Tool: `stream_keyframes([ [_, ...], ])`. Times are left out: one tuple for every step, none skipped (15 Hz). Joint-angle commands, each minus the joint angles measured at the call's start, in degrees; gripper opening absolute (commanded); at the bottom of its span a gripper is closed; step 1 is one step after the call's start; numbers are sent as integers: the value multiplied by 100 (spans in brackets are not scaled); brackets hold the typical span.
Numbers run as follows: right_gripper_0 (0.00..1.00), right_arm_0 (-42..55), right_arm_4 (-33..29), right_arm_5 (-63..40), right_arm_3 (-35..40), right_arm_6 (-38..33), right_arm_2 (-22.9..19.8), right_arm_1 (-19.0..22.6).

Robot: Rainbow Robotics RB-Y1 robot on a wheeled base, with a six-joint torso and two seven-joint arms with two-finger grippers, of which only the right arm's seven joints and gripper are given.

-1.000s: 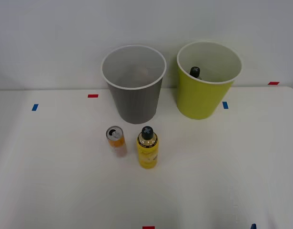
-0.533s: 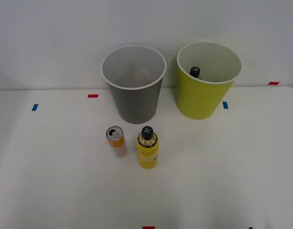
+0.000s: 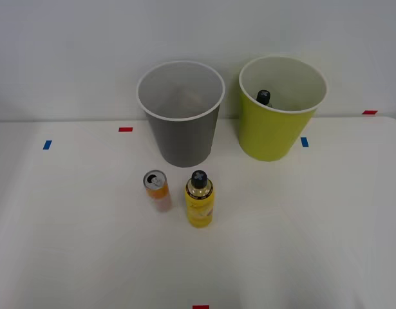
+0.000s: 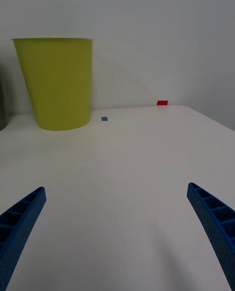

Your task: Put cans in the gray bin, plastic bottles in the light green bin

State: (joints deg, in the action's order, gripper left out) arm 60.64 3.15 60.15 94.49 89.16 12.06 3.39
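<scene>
An orange can point(image 3: 157, 189) with a silver top stands upright on the white table, in front of the gray bin point(image 3: 181, 122). Just to its right stands a yellow-labelled plastic bottle point(image 3: 199, 199) with a black cap. The light green bin point(image 3: 275, 125) is at the back right, and the black cap of another bottle point(image 3: 264, 97) shows inside it. In the right wrist view my right gripper point(image 4: 117, 232) is open low over bare table, with the light green bin point(image 4: 56, 85) well ahead of it and nothing between the blue fingers point(image 4: 19, 222).
Small red tape marks point(image 3: 125, 129) and blue tape marks point(image 3: 47, 145) dot the table. A plain wall rises just behind the bins. The table's right edge point(image 4: 210, 122) runs beyond the light green bin.
A small blue tip at the front view's bottom right edge has slipped out of the picture. The can, bottle and bins have not moved.
</scene>
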Motion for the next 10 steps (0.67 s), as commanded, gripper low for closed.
stream_keyframes([
  [100, 9, -16, -12, 0, -4, -2, -5],
  [100, 9, -7, -38, 0, -4, -11, 4],
  [100, 9, -16, -73, 0, -4, -28, 4],
  [100, 0, -16, -91, 0, -4, -28, -5],
  [100, 0, -33, -91, 8, -4, -55, 4],
  [100, 0, -33, -91, 0, -4, -72, 30],
  [100, 0, -51, -91, 0, -4, -107, 48],
  [100, 0, -68, -100, 0, -30, -125, 48],
  [100, 0, -77, -100, 8, -92, -160, 57],
  [100, 0, -130, -100, 8, -382, -204, 74],
])
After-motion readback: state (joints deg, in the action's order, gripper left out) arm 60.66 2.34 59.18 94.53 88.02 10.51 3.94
